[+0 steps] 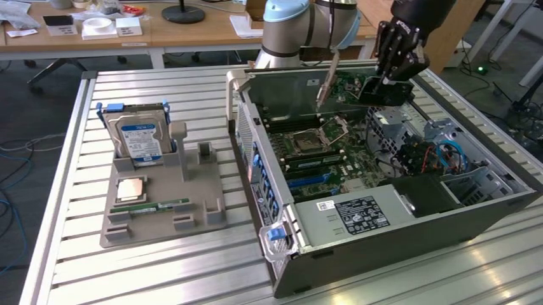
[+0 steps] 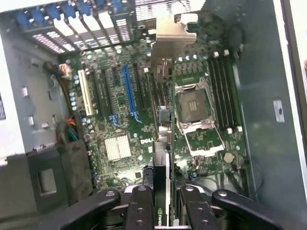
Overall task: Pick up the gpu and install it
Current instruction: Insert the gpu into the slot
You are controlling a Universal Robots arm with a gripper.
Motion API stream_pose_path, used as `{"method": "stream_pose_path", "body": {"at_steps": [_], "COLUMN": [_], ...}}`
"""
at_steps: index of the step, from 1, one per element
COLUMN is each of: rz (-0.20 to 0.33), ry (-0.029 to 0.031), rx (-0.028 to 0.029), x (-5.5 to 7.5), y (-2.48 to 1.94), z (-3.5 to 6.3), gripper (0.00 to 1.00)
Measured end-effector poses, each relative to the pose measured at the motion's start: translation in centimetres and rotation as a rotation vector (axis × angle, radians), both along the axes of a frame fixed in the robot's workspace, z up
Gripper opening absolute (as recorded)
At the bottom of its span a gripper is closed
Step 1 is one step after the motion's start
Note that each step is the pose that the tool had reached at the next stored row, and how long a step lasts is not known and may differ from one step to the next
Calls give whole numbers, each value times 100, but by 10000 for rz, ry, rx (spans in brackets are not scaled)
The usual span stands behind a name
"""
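Right now your gripper (image 1: 393, 75) is clenched on the gpu (image 1: 380, 92) and holds it in the air over the open case (image 1: 407, 235), near the case's far edge. You can see the card hanging on edge, clear of the motherboard (image 1: 348, 162) below. Its silvery bracket (image 1: 326, 81) is at the end that faces the case's slotted wall.

From the wrist, the fingers (image 2: 139, 206) pinch the card from both sides (its green edge runs straight out between them). The bracket sits over the row of slots, between the blue slot (image 2: 128, 91) and the empty CPU socket (image 2: 194, 108). You cannot tell whether the card lines up with any slot.

On the table (image 1: 170, 273), toward its edge on the exterior view's left, the tray (image 1: 161, 230) carries the hard drive (image 1: 140, 140) upright at its far end. A memory stick (image 1: 151, 207) lies flat nearer the tray's front edge.
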State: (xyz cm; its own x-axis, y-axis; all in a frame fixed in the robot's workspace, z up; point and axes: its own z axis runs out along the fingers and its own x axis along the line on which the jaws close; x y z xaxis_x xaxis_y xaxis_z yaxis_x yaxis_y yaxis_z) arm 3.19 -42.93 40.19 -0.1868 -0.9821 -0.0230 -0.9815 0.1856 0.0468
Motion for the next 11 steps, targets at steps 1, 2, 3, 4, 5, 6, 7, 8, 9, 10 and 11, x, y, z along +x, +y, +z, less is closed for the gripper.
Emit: {"method": "stream_pose_path", "body": {"at_steps": [1,2,3,4,5,6,7,8,9,10,11], "rz": [177,353,529,706,899,1072,1219,1286,1302,1305,1306], "ry": [0,0,0,0,0,0,0,0,0,1,0], "rx": [0,0,0,0,0,0,-1,-3,-4,-3,-2], "x": [0,0,0,0,0,0,0,0,0,0,0], "y": [0,0,0,0,0,0,0,0,0,0,0], "z": [-2,-3,-5,-7,-9,-10,-11,-10,-10,-11,-11], "gripper": [26,26,26,26,26,26,26,26,26,26,26]}}
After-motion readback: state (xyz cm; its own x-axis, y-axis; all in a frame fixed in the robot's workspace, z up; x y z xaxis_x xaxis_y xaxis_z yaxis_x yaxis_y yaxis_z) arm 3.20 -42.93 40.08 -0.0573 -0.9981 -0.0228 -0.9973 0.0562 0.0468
